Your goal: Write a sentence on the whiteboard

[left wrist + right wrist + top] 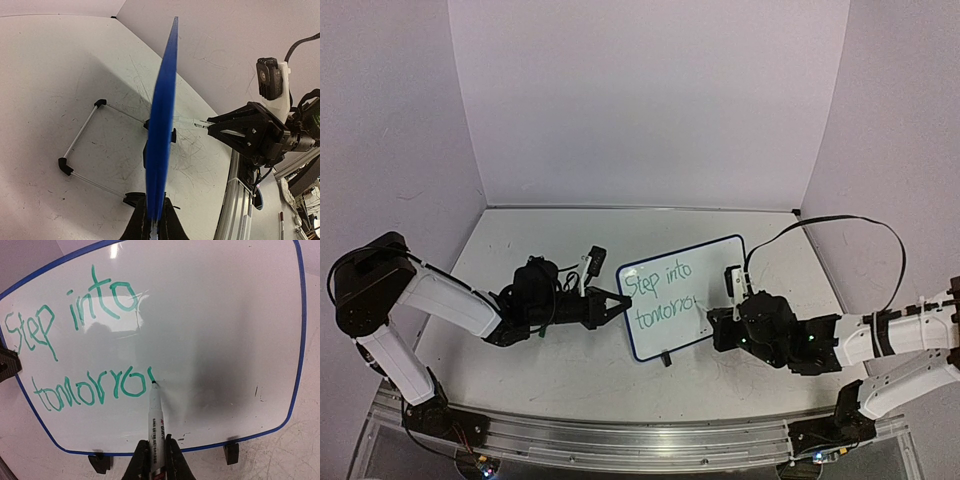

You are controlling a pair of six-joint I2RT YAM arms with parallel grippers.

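Right gripper (156, 452) is clamping a marker (155, 415) by the barrel, fingers closed on it, cap end out of view. The marker tip is touching the whiteboard (225, 315) just after the last "o" of the lower line. Left gripper (616, 300) is pinching the board's left edge, fingers closed on the blue rim. The whiteboard is standing on its black feet (231, 452) mid-table (520, 250), between the two grippers. The sentence (102, 388) is showing in green: "Step into" above, "tomorro" plus a short stroke below, both lines slanting upward. Behind the board, a wire frame (82, 142) with black corners is lying on the tabletop.
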